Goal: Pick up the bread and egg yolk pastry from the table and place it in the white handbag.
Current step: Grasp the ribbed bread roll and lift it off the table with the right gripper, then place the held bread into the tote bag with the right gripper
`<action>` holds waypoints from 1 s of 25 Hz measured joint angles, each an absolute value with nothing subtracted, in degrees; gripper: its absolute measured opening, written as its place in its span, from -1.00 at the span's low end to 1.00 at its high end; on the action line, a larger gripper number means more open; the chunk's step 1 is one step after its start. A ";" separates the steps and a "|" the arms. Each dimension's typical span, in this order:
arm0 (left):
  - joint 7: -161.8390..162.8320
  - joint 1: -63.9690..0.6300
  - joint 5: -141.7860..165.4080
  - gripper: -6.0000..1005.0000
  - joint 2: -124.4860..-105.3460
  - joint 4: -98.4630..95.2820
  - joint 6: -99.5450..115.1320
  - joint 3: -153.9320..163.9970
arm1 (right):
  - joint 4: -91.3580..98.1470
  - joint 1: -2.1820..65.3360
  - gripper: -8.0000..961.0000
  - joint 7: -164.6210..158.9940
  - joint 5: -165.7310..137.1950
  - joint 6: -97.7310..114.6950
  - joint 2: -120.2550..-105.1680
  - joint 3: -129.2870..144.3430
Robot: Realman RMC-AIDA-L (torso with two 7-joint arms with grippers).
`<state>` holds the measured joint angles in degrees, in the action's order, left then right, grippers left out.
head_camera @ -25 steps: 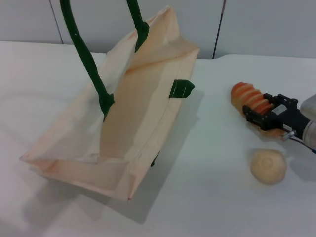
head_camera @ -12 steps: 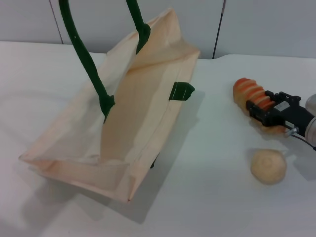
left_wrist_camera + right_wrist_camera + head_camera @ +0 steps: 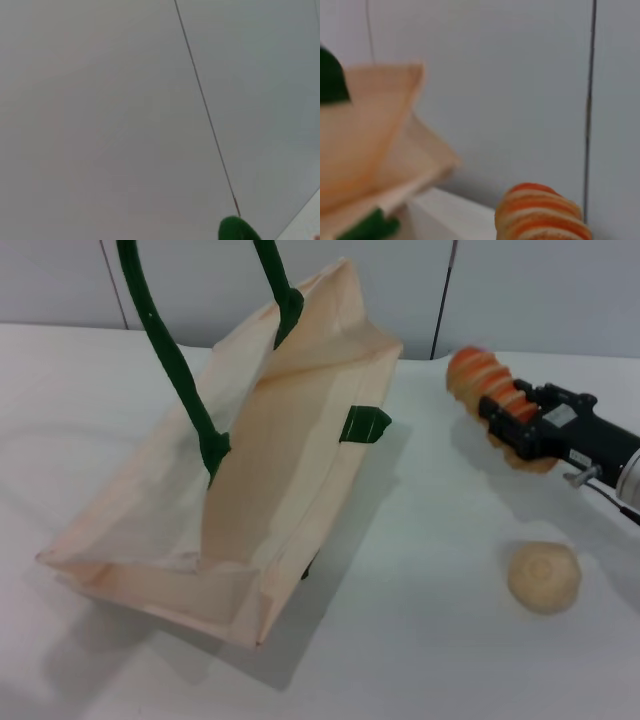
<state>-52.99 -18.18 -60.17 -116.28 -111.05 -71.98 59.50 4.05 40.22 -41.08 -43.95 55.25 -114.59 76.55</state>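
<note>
Bread (image 3: 478, 377) in right gripper (image 3: 515, 423) — free end toward white handbag (image 3: 290, 440), lengthwise along gripper

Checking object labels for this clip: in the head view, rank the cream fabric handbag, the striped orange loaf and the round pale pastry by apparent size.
1. Cream fabric handbag with green handles, by far the largest.
2. Striped orange loaf, partly hidden by the right gripper clamped on it.
3. Round pale pastry, smallest, though somewhat nearer the camera.

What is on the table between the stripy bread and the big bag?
Nothing: the head view shows only bare table between the bread and the white handbag.
</note>
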 joint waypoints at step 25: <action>-53.39 -19.50 -58.62 -0.71 -116.37 -109.55 -70.70 60.73 | 6.79 40.22 -0.11 -49.95 -51.54 72.63 -113.24 77.34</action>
<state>-53.39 -19.50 -58.62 -116.37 -109.55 -70.70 60.73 6.79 40.22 -49.95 -51.54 72.63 -113.24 77.34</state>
